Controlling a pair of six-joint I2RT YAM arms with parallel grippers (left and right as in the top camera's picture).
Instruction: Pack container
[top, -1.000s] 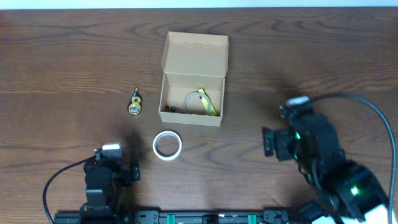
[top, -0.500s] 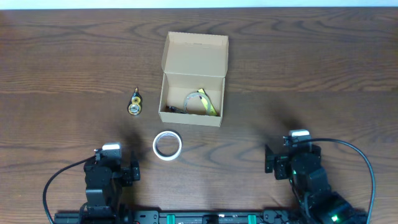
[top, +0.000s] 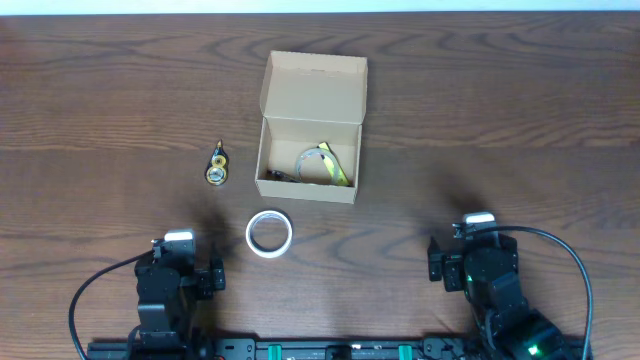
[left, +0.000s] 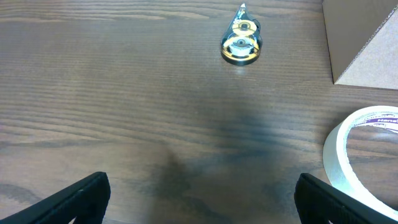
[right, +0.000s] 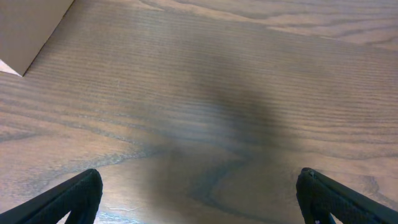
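Observation:
The brown cardboard container (top: 306, 186) stands open at the table's middle, its flap lid (top: 314, 87) folded back. Inside lies a yellow and clear item (top: 325, 163). A white tape roll (top: 269, 234) lies in front of the box; it also shows in the left wrist view (left: 364, 158). A small yellow and black tape dispenser (top: 217, 166) lies left of the box, also in the left wrist view (left: 241, 40). My left gripper (left: 200, 199) is open and empty near the front left edge. My right gripper (right: 200, 196) is open and empty at the front right. A box corner (right: 28, 28) shows in the right wrist view.
The wooden table (top: 500, 120) spreads around the box. The box's corner (left: 364, 43) shows at the top right of the left wrist view. Black cables trail from both arms at the front edge.
My right arm has pulled back from right of the box toward the front right edge and lowered. The left arm and the objects have not moved.

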